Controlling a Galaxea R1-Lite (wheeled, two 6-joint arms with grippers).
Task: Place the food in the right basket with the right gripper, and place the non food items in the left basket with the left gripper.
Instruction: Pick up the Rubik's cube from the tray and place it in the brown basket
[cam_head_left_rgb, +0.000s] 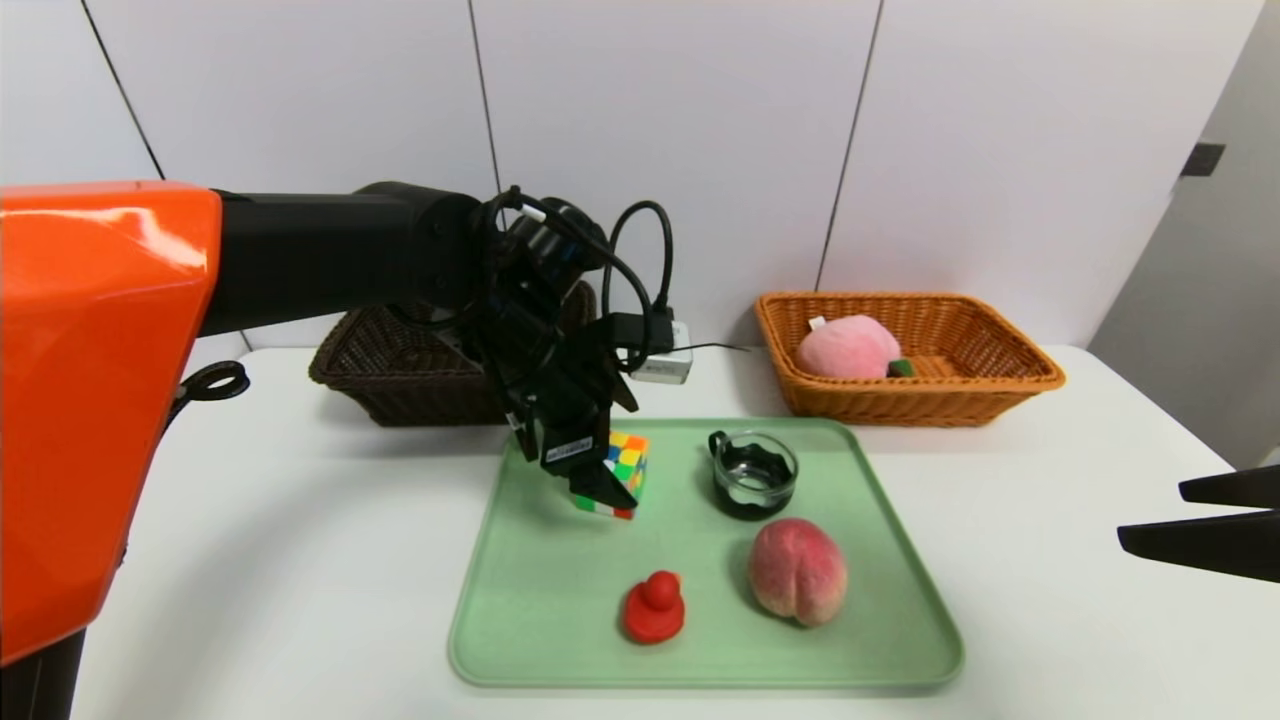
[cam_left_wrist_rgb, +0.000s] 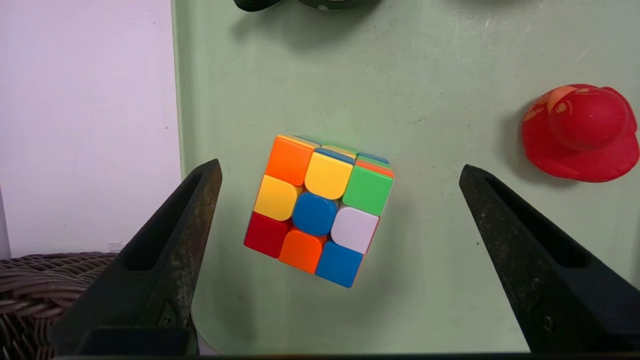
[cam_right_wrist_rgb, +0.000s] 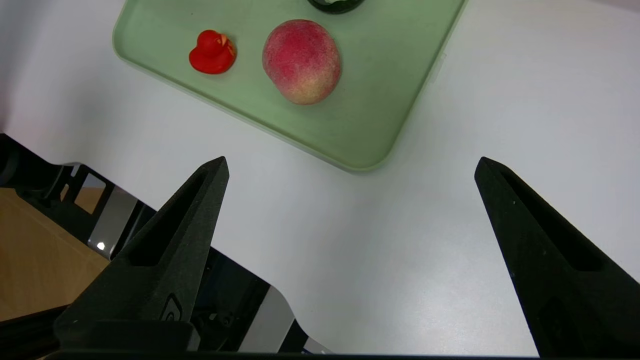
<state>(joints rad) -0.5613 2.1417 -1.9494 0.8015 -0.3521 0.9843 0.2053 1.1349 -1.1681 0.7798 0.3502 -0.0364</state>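
Observation:
A multicoloured puzzle cube (cam_head_left_rgb: 630, 468) (cam_left_wrist_rgb: 317, 210) rests at the back left of the green tray (cam_head_left_rgb: 540, 600). My left gripper (cam_head_left_rgb: 575, 465) (cam_left_wrist_rgb: 340, 167) hovers just over it, open, with one finger on each side and neither touching. On the tray's front lie a peach (cam_head_left_rgb: 797, 571) (cam_right_wrist_rgb: 302, 61) and a red toy duck (cam_head_left_rgb: 654, 607) (cam_left_wrist_rgb: 580, 132). A dark glass cup (cam_head_left_rgb: 753, 474) stands at the tray's back right. My right gripper (cam_head_left_rgb: 1190, 515) (cam_right_wrist_rgb: 351, 160) is open and empty over the bare table at the right edge.
The dark brown left basket (cam_head_left_rgb: 400, 385) stands behind the left arm. The orange right basket (cam_head_left_rgb: 1000, 395) holds a pink plush peach (cam_head_left_rgb: 848, 347). A white plug block (cam_head_left_rgb: 662, 365) with a cable lies between the baskets. The table's front edge shows in the right wrist view.

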